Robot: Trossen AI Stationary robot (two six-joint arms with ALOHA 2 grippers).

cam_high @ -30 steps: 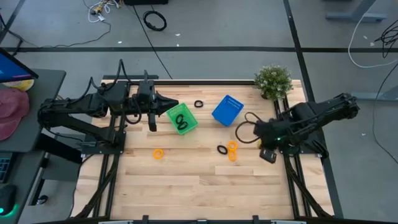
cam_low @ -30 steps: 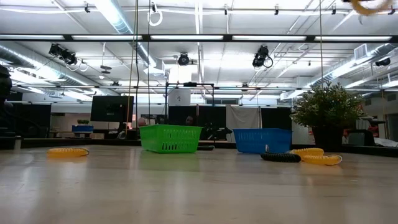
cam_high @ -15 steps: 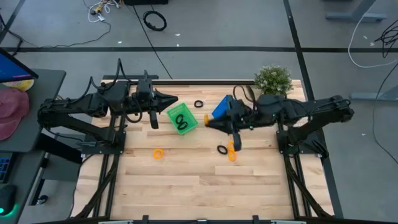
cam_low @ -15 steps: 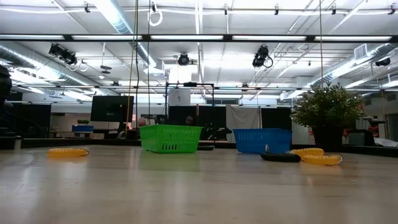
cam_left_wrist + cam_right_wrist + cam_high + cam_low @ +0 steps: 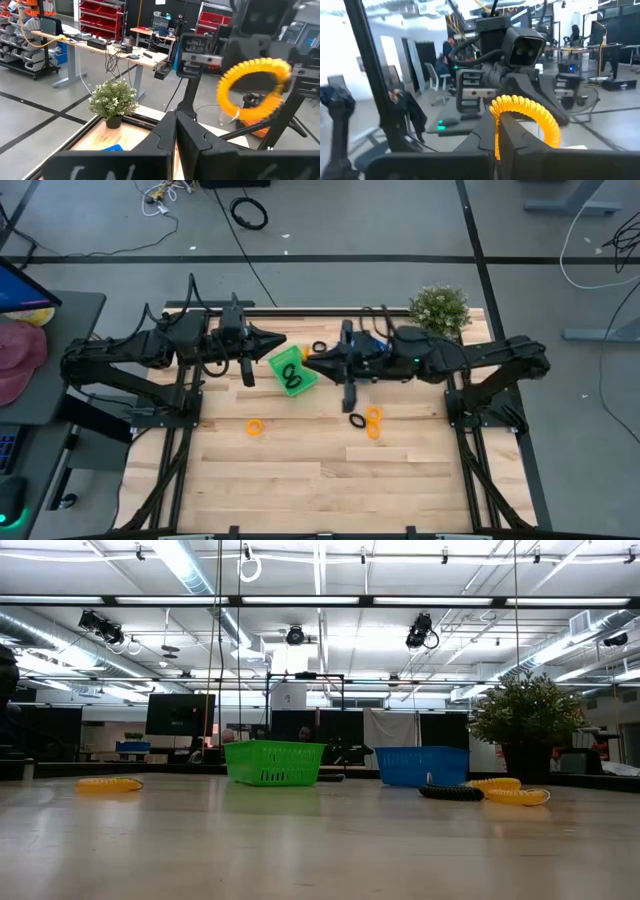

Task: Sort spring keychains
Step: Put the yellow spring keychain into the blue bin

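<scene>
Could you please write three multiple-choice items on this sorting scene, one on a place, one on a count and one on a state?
1. Where does the potted plant stand on the table?
A. at the far right corner
B. at the near left corner
C. inside the green basket

2. How many orange spring keychains lie on the table?
A. none
B. three
C. six

3. What does the right gripper hold?
A. nothing
B. a black keychain
C. an orange spring keychain

Key: 1 A, the high view shows the plant at the table's far right corner. 2 B, one lone orange keychain lies to the left and an orange pair lies beside a black keychain. 3 C, the right wrist view shows the held orange keychain between the fingers, high above the table.
</scene>
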